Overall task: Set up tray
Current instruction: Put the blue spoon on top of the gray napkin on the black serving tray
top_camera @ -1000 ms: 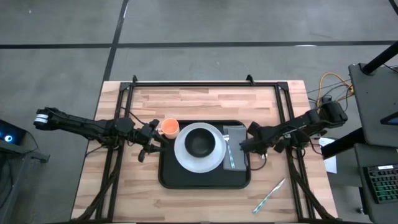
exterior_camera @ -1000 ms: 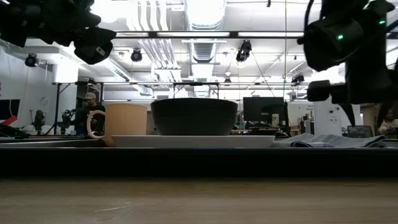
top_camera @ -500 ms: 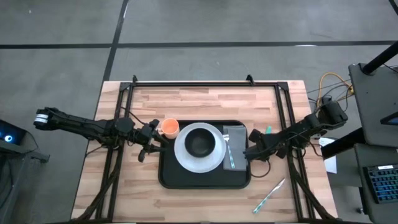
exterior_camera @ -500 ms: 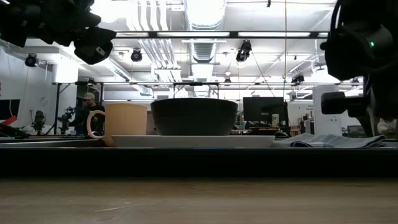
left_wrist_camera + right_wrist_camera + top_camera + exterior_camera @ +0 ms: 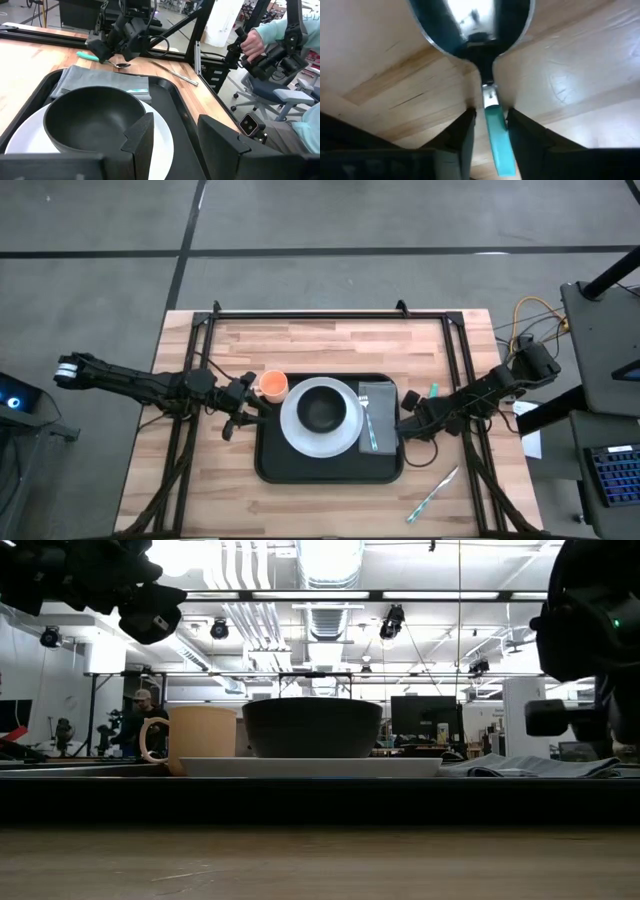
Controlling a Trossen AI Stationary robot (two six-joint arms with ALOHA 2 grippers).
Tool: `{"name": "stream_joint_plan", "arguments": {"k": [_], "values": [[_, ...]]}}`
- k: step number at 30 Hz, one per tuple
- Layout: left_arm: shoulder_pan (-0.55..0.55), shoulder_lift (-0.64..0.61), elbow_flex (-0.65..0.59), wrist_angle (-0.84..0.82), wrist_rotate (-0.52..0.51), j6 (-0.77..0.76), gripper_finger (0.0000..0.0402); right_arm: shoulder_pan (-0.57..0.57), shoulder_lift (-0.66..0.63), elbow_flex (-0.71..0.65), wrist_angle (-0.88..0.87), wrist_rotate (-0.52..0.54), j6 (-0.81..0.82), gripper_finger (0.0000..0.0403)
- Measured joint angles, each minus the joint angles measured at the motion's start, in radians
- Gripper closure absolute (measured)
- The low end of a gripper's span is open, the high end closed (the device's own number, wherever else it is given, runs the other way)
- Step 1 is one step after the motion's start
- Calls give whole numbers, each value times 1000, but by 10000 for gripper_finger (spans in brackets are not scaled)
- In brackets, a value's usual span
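Observation:
The black tray [image 5: 330, 465] holds a white plate [image 5: 292, 430] with a black bowl [image 5: 321, 411], and a grey cloth [image 5: 381, 402] with a fork on it. An orange cup [image 5: 273, 385] stands at the tray's far left corner. A teal-handled spoon [image 5: 432, 390] lies on the wood right of the tray. My right gripper [image 5: 490, 132] points down over it, open, one finger on each side of the teal handle [image 5: 496, 135], just behind the neck. My left gripper [image 5: 175, 140] hovers open at the tray's left edge. My right gripper straddles the spoon's handle [image 5: 492, 115] from above, fingers across it. A gap shows on one side; whether the other finger [image 5: 520, 135] touches the handle I cannot tell. The spoon lies flat on the table.
A teal-handled knife [image 5: 432, 495] lies on the wood near the table's front right. Black frame rails [image 5: 330, 313] run along the far edge and down both sides. A seated person [image 5: 280, 45] shows beyond the table in the left wrist view.
My right gripper has come down and toward the table's near edge, from over the cloth's right edge to the spoon beside the tray. The spoon's teal handle end, covered before, now shows behind the gripper.

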Motion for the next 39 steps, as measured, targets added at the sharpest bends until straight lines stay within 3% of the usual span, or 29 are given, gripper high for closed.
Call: {"name": "stream_joint_plan", "arguments": {"k": [8, 11, 18, 23, 29, 34, 39], "values": [[0, 0, 0, 0, 0, 0, 268, 0, 1, 12, 10, 12, 99, 374], [0, 0, 0, 0, 0, 0, 268, -1, 3, 62, -21, 9, 175, 377], [0, 0, 0, 0, 0, 0, 268, 14, 0, 273, -274, 9, 372, 377], [0, 0, 0, 0, 0, 0, 268, -34, 35, 491, -267, -25, 739, 377], [0, 0, 0, 0, 0, 0, 268, -193, 88, 635, -242, -218, 1382, 377], [0, 0, 0, 0, 0, 0, 268, -237, 84, 623, -115, -356, 1498, 377], [0, 0, 0, 0, 0, 0, 268, -248, 77, 620, -87, -430, 1604, 377]]}}
